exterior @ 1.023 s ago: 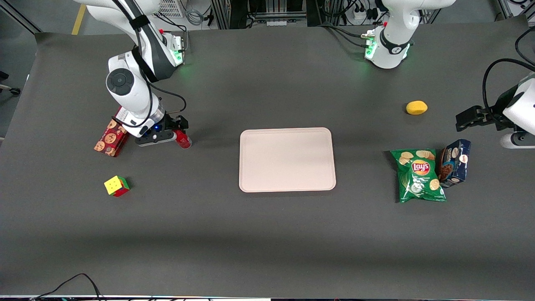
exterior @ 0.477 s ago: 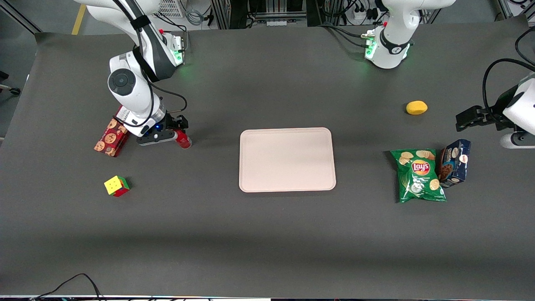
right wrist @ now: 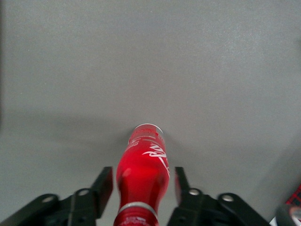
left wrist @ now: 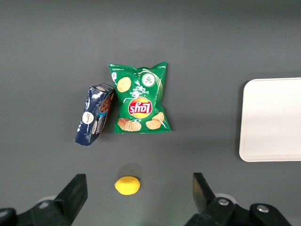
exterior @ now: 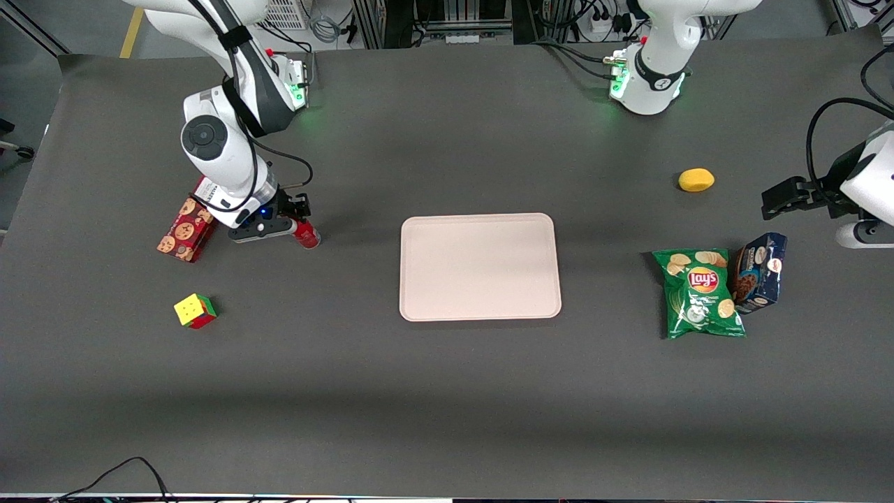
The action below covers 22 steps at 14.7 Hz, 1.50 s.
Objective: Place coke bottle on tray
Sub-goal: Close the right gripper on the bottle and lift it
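The coke bottle (exterior: pixel 307 235), small and all red, stands upright on the dark table toward the working arm's end. My right gripper (exterior: pixel 297 226) is low over it. In the right wrist view the bottle (right wrist: pixel 143 165) stands between my gripper's (right wrist: pixel 143 181) two black fingers, neck toward the wrist. The gripper is open, with a narrow gap on each side of the bottle. The pale pink tray (exterior: pixel 480 267) lies flat and bare at the table's middle, well apart from the bottle. It also shows in the left wrist view (left wrist: pixel 273 117).
A red cookie box (exterior: pixel 183 230) lies beside the working arm, and a colour cube (exterior: pixel 195 310) sits nearer the front camera. Toward the parked arm's end lie a green chips bag (exterior: pixel 700 293), a blue box (exterior: pixel 760 272) and a yellow lemon (exterior: pixel 695 179).
The right arm's wrist has barely moved. The bottle and the tray have not moved.
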{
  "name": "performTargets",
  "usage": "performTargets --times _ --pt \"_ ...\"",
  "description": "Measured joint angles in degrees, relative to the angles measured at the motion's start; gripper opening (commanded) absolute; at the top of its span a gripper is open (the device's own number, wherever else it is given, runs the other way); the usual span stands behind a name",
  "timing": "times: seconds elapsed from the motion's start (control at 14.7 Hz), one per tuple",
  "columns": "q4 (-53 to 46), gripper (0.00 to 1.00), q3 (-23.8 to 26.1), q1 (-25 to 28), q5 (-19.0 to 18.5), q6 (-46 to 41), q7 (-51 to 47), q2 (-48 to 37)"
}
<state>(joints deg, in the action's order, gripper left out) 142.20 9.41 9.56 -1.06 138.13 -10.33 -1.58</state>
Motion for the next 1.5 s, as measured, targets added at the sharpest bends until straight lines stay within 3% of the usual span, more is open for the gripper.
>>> performTargets --times 0.14,0.61,0.82,1.23,1.5 --pt "-0.1 0.00 0.1 0.0 0.1 0.0 0.0 -0.1" --pt "-1.1 0.00 0.2 0.0 0.1 -2.4 0.0 -0.1" --pt "-7.6 0.00 0.3 0.0 0.1 -11.5 0.0 -0.6" --pt "-31.3 0.00 0.5 0.0 0.1 -38.7 0.0 -2.4" --pt "-38.5 0.00 1.0 0.6 1.9 -44.7 -0.1 -2.7"
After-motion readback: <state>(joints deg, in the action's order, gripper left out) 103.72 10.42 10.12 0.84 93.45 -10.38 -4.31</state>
